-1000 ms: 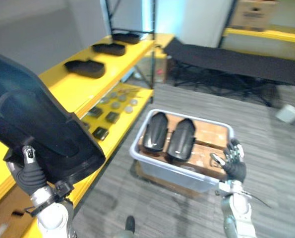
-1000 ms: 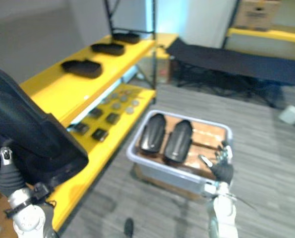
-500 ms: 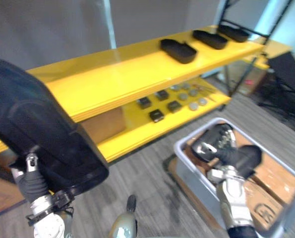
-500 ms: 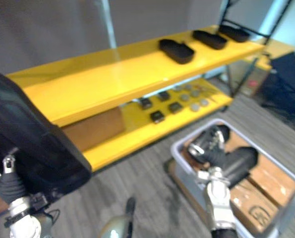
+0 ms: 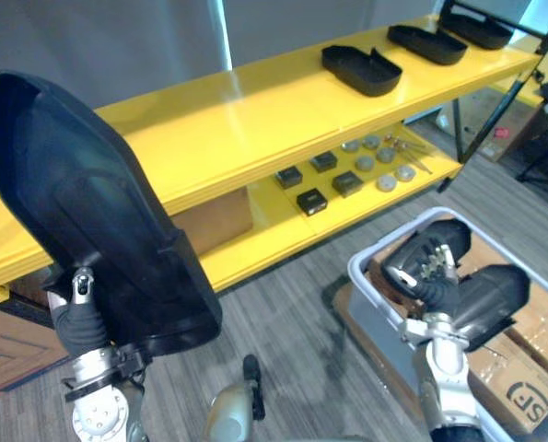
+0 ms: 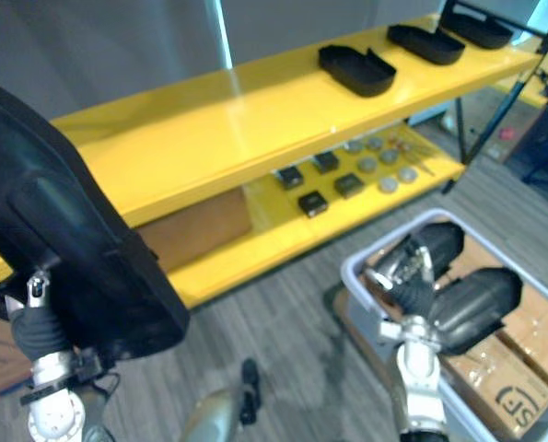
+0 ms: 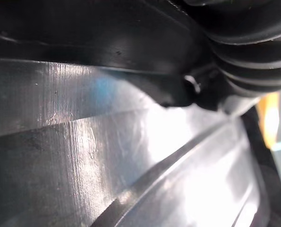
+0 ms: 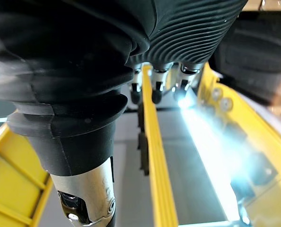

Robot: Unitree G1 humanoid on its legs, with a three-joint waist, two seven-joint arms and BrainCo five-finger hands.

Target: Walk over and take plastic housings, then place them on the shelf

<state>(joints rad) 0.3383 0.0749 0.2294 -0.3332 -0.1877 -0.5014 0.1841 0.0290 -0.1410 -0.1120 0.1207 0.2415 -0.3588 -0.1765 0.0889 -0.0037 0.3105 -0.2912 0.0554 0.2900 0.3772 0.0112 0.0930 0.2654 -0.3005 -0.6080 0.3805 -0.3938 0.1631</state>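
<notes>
Housing (image 5: pixel 99 230) raised on left robot hand (image 5: pixel 78 322), in front of yellow shelf (image 5: pixel 255 120) — grip hidden, cannot tell. Right robot hand (image 5: pixel 428 272) relaxed, empty, over bin (image 5: pixel 358 276) with two housings (image 5: pixel 485 295). Left wrist: housing's glossy face pressed close. Right wrist: fingers (image 8: pixel 155 90) slack in a row, holding nothing.

Yellow shelf (image 5: pixel 237 120): three black housings (image 5: pixel 361 70) top tier; small parts (image 5: pixel 347 175) lower tier.

Bright room light w/ glare on yellow shelf (image 5: pixel 255 120) top & housing (image 7: pixel 187 156) surface.
</notes>
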